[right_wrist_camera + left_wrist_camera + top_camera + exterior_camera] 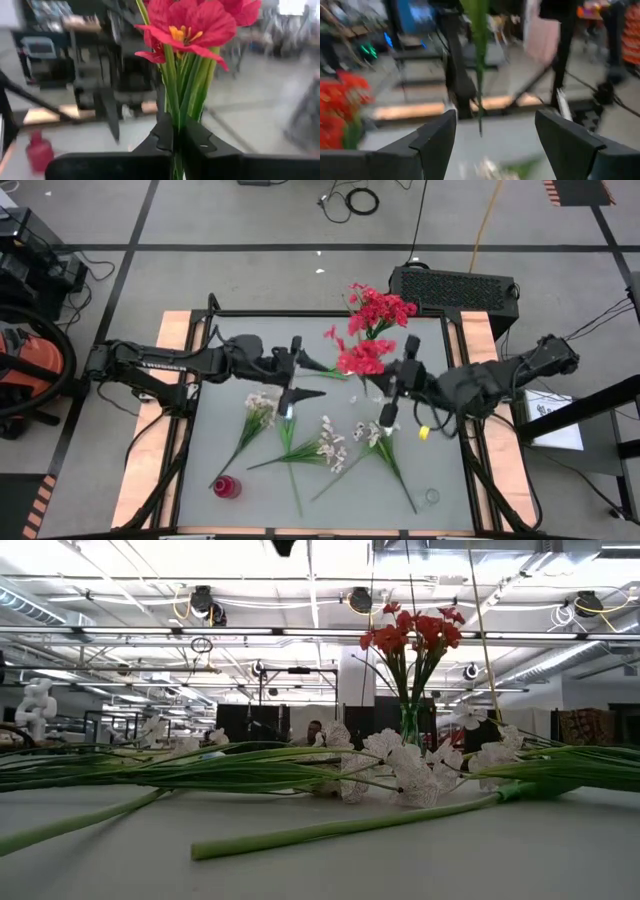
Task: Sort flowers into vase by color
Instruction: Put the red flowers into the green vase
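A: What's on the table (200,430)?

B: It's a pale grey surface with wooden side rails, and the flowers lie across its middle and near half. They have long thin green stems. Several carry pale, pink-white sprays (329,442) of small blossoms, some white buds, fanned out flat with the stems (330,828) crossing each other.

A: And the red ones?

B: The red flowers (372,315) stand upright in a clear glass vase (410,727) toward the far side, right of centre. They are bright red blossoms with yellow centres, in a bunch on straight green stalks. One more red cluster (360,360) sits just in front of that bunch, at the right arm's tip.

A: What are the arms doing?

B: The right gripper (176,137) is pressed together on a red flower's green stem (172,85), the open bloom rising just above its fingers. The left gripper (495,132) is above the table's middle, left of the vase, its fingers spread wide. A green stem (478,50) hangs in the gap between them, and I can't see them touching it.

A: Anything smaller?

B: A small red bottle (226,487) near the front left, and a clear glass (431,498) near the front right.
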